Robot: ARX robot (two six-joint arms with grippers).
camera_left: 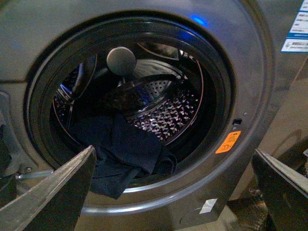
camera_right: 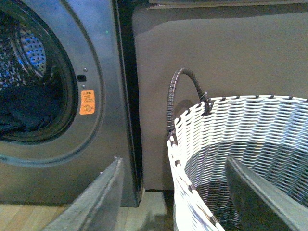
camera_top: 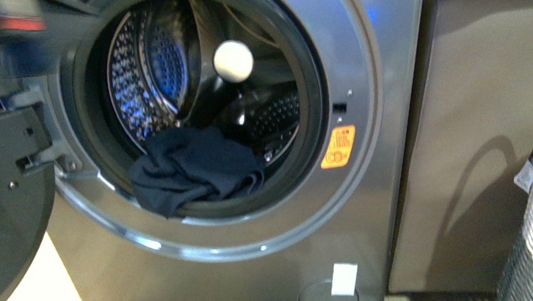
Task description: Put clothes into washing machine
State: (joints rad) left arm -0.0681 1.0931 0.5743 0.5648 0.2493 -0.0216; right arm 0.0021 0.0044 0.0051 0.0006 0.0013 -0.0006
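Clothes [camera_top: 195, 168] draped over washer [camera_top: 388, 146] rim, half in; both grippers [camera_left: 173, 192] [camera_right: 173, 197] apart & empty; next: push fabric deeper into drum

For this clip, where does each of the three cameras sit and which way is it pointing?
Front view: on the robot's body, facing the open washing machine, the clothes draped over the drum's lip; a blurred arm shows at top left.
Left wrist view: on the left arm, aimed into the drum; the left tool frames it, fingers spread.
Right wrist view: on the right arm, over the white basket; the right tool is open.
Shared: all three show the orange sticker and the clothes.
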